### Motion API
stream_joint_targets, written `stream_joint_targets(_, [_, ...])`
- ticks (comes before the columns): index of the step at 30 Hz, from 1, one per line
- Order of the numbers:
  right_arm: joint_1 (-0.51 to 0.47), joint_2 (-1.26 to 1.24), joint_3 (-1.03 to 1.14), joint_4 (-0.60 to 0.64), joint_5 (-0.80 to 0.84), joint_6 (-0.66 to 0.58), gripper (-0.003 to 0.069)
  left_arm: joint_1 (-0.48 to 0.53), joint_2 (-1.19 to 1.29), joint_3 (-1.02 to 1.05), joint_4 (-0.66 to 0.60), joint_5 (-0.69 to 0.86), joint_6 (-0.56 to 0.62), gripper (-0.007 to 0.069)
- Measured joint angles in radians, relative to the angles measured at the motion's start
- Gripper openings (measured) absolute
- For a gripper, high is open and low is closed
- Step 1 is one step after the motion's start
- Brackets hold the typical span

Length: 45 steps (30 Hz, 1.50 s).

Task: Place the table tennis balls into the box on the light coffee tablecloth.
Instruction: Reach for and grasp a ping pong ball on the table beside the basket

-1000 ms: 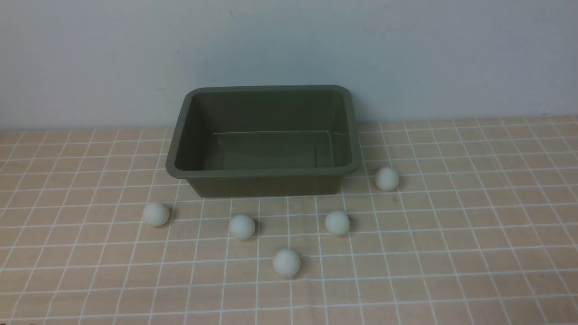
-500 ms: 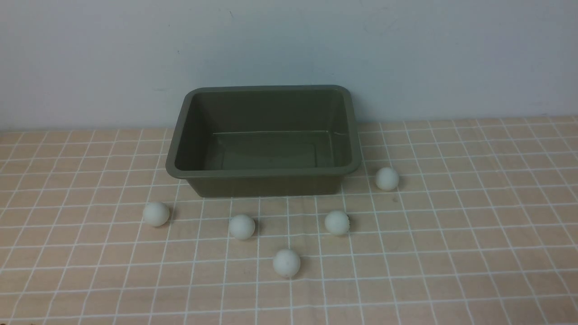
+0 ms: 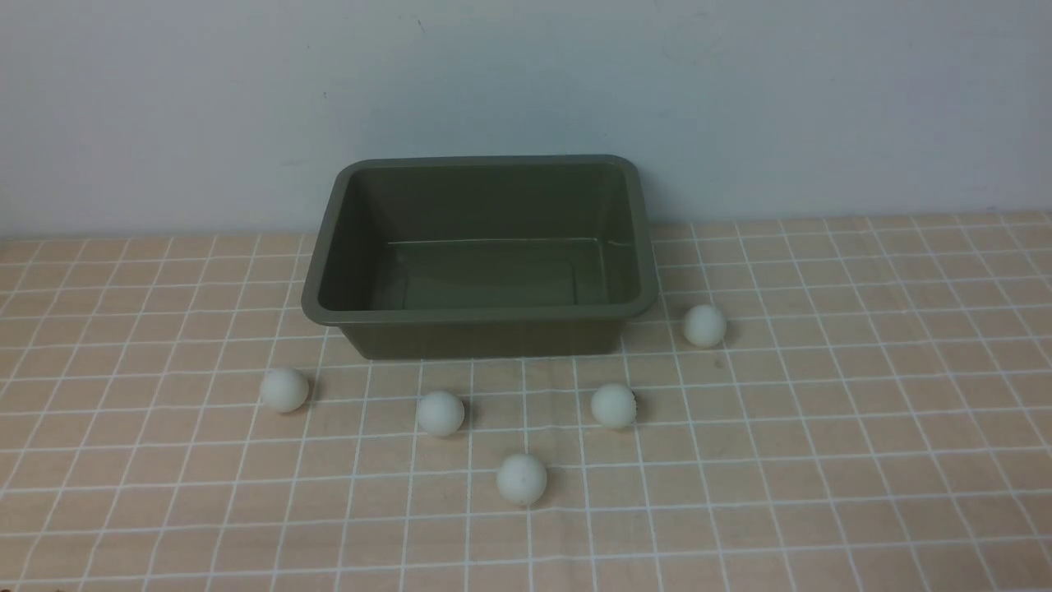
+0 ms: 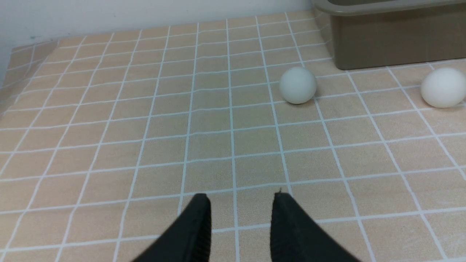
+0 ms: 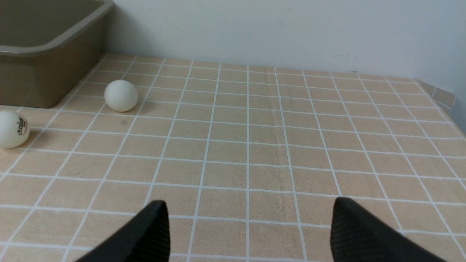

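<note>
Several white table tennis balls lie on the light coffee tablecloth (image 3: 863, 395) in front of the empty olive-green box (image 3: 481, 315): one at the left (image 3: 284, 390), one left of middle (image 3: 440, 413), one right of middle (image 3: 613, 405), one nearest me (image 3: 521, 478), one by the box's right corner (image 3: 704, 326). Neither arm shows in the front view. My left gripper (image 4: 240, 203) hovers low over bare cloth, fingers close together, empty, well short of a ball (image 4: 297, 85). My right gripper (image 5: 249, 209) is wide open and empty, far from a ball (image 5: 121, 95) and a logo ball (image 5: 12, 129).
A pale wall runs right behind the box. The cloth folds down at the table's far left edge (image 4: 22, 69) and at its far right edge (image 5: 442, 96). The box's side wall (image 4: 397, 40) stands beyond the left balls.
</note>
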<state>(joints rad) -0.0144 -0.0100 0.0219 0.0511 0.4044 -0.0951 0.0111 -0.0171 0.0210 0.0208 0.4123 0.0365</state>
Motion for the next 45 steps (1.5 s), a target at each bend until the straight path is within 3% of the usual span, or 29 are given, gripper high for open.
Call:
stream_joint_targets(9, [0.000, 0.000, -0.009, 0.051, -0.107, 0.042, 0.0536, 0.000, 0.000, 0.000, 0.000, 0.000, 0.000, 0.0183])
stream_joint_targets(24, [0.000, 0.000, -0.449, 0.109, 0.304, 0.049, 0.0536, 0.000, 0.000, 0.000, 0.000, 0.000, 0.000, 0.0183])
stream_joint_targets(45, [0.000, 0.000, -0.460, 0.161, 0.331, 0.049, 0.0536, 0.000, 0.000, 0.000, 0.000, 0.000, 0.000, 0.0183])
